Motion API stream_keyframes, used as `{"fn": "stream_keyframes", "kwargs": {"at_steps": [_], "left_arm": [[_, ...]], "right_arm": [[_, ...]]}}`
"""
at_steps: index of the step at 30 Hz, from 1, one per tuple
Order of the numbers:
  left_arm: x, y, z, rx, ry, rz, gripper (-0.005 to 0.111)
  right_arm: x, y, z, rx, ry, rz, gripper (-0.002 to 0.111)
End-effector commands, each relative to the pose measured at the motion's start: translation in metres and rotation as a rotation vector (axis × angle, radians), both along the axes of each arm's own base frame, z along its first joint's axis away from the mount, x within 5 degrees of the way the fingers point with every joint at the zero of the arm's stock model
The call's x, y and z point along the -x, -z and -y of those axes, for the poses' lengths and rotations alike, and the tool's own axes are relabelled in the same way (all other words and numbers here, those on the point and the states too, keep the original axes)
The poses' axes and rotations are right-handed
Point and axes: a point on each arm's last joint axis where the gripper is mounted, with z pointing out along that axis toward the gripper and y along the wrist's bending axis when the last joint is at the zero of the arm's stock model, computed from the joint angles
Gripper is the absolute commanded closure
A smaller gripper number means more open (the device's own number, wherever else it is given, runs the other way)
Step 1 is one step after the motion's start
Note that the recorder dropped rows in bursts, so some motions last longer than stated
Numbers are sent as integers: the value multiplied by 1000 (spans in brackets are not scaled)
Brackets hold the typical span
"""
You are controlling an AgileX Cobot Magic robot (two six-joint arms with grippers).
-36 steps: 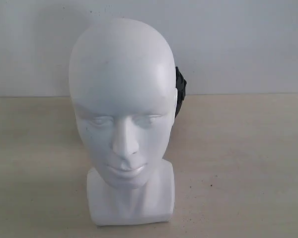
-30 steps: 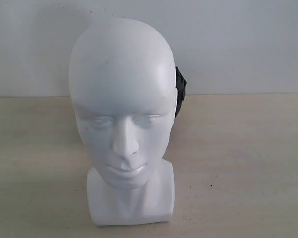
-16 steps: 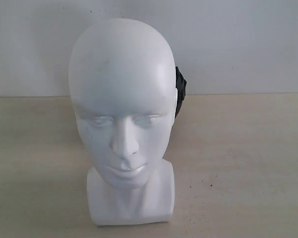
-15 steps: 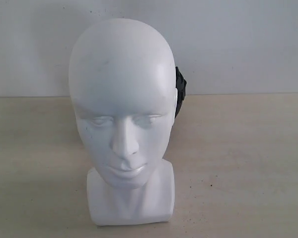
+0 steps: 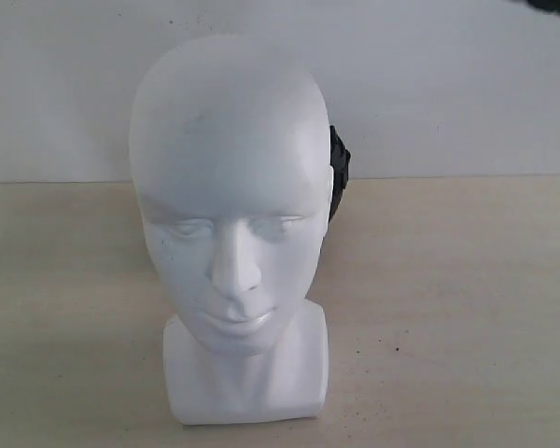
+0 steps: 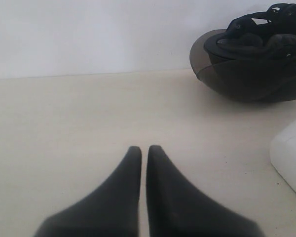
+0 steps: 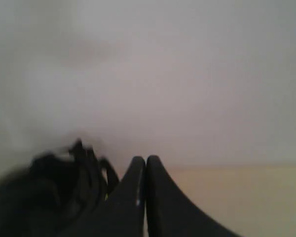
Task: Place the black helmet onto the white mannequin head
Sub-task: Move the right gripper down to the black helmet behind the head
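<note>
The white mannequin head (image 5: 231,224) stands upright on the beige table, facing the exterior camera, bare on top. The black helmet (image 6: 254,61) lies upside down on the table behind it, padding and straps up, smoke visor away from the wall. In the exterior view only a black sliver of the helmet (image 5: 339,173) shows past the head's side. My left gripper (image 6: 144,148) is shut and empty, low over the table, well short of the helmet. My right gripper (image 7: 146,159) is shut and empty, with the blurred helmet (image 7: 44,192) close beside it.
A plain white wall (image 5: 448,84) rises behind the beige table (image 5: 448,299). A white corner of the mannequin base (image 6: 291,158) sits near my left gripper. A dark blurred shape (image 5: 553,7) enters the exterior view's top right corner.
A dark blurred shape has appeared at the top right corner of the exterior view. The head and the helmet sliver have not moved.
</note>
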Motion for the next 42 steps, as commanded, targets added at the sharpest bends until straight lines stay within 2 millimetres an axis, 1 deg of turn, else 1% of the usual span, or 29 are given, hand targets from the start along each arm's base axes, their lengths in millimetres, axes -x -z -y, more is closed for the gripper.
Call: {"fn": "stream_keyframes", "kwargs": {"at_steps": [1, 2, 5, 7, 8, 10, 12, 14, 15, 16, 17, 18, 20, 23, 28, 30, 32, 33, 35, 36, 37, 40, 42], "left_arm": [[0, -2, 1, 11, 10, 5, 102], [0, -2, 1, 11, 10, 5, 102], [0, -2, 1, 11, 10, 5, 102], [0, -2, 1, 11, 10, 5, 102], [0, -2, 1, 11, 10, 5, 102], [0, -2, 1, 11, 10, 5, 102], [0, -2, 1, 11, 10, 5, 102], [0, -2, 1, 11, 10, 5, 102], [0, -2, 1, 11, 10, 5, 102], [0, -2, 1, 11, 10, 5, 102], [0, -2, 1, 11, 10, 5, 102], [0, -2, 1, 11, 10, 5, 102], [0, -2, 1, 11, 10, 5, 102], [0, -2, 1, 11, 10, 5, 102], [0, -2, 1, 11, 10, 5, 102], [0, -2, 1, 11, 10, 5, 102], [0, -2, 1, 11, 10, 5, 102], [0, -2, 1, 11, 10, 5, 102], [0, -2, 1, 11, 10, 5, 102], [0, -2, 1, 11, 10, 5, 102], [0, -2, 1, 11, 10, 5, 102], [0, -2, 1, 11, 10, 5, 102], [0, -2, 1, 11, 10, 5, 102]], "right_arm": [[-44, 27, -15, 12, -192, -442, 108], [-52, 26, -19, 21, -254, -472, 108], [-78, 42, -34, -64, -414, -587, 108], [-93, 50, -40, -134, -465, -618, 107], [-100, 55, -43, -161, -480, -624, 103], [-111, 63, -49, -189, -498, -626, 89], [-120, 71, -56, -204, -505, -620, 62], [-127, 77, -63, -188, -494, -596, 29], [-130, 81, -67, -176, -485, -582, 19], [-135, 86, -74, -139, -436, -561, 15], [-137, 87, -77, -123, -407, -555, 17], [-141, 92, -83, -99, -335, -541, 19], [-147, 100, -89, -110, -261, -532, 19], [-154, 112, -92, -148, -230, -527, 20], [-165, 143, -94, -213, -195, -560, 21], [-167, 152, -95, -224, -189, -576, 33], [-168, 154, -95, -223, -187, -576, 55], [-168, 154, -95, -223, -188, -578, 72], [-168, 155, -95, -206, -200, -582, 93], [-167, 155, -95, -196, -207, -583, 102], [-167, 155, -95, -185, -215, -587, 108], [-167, 152, -93, -173, -223, -591, 108], [-168, 144, -85, -177, -209, -575, 108]]}}
